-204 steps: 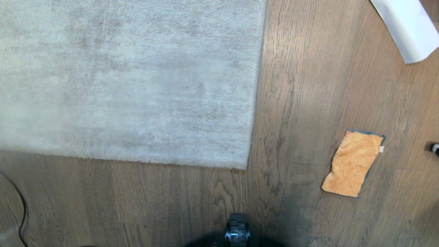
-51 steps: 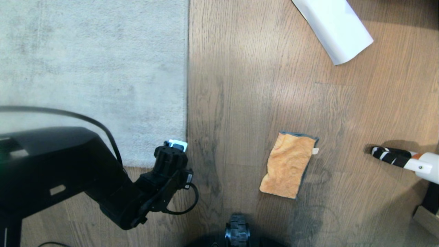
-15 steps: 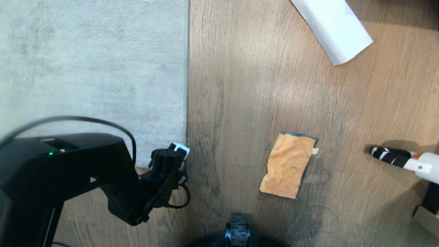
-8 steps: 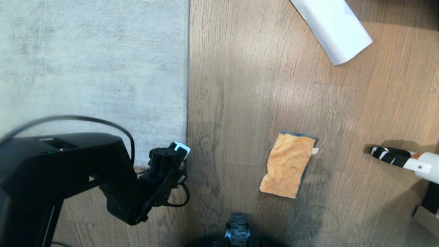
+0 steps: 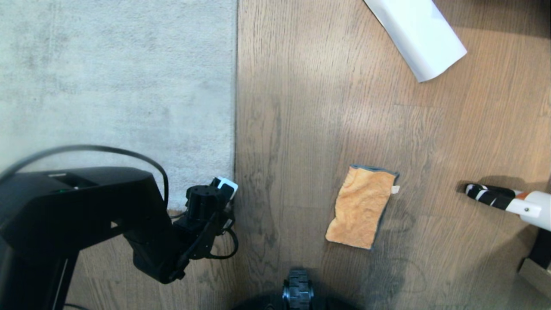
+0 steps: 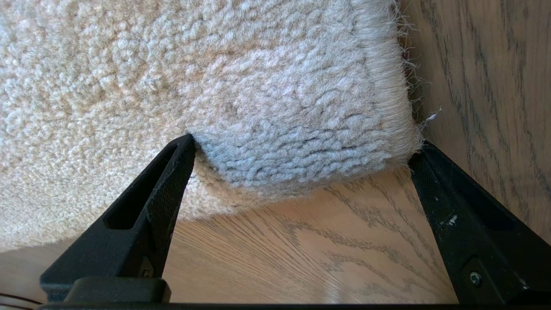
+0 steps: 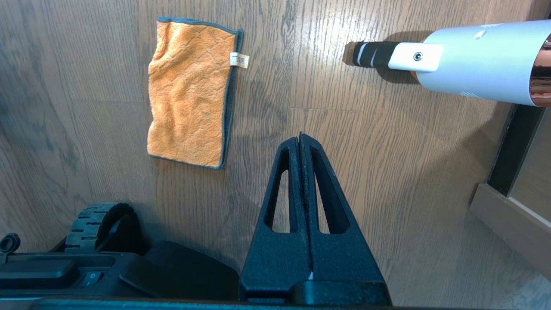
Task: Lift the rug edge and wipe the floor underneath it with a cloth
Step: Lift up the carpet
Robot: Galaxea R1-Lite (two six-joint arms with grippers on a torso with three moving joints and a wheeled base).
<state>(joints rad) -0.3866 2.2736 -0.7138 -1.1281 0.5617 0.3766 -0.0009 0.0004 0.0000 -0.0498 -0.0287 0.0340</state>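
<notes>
At the lower left of the head view the left gripper (image 6: 301, 155) is down at the near corner of the rug (image 5: 120, 86), its jaws spread wide on both sides of the corner and holding nothing yet; probably so a squeeze can pinch it for lifting. The cloth (image 5: 362, 207) lies flat on the floor (image 5: 301, 107), right of centre. The right gripper (image 7: 300, 138) hangs above the floor, pressed together and empty.

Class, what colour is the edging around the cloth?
Dark grey-blue around the orange cloth, clearest in the right wrist view.
</notes>
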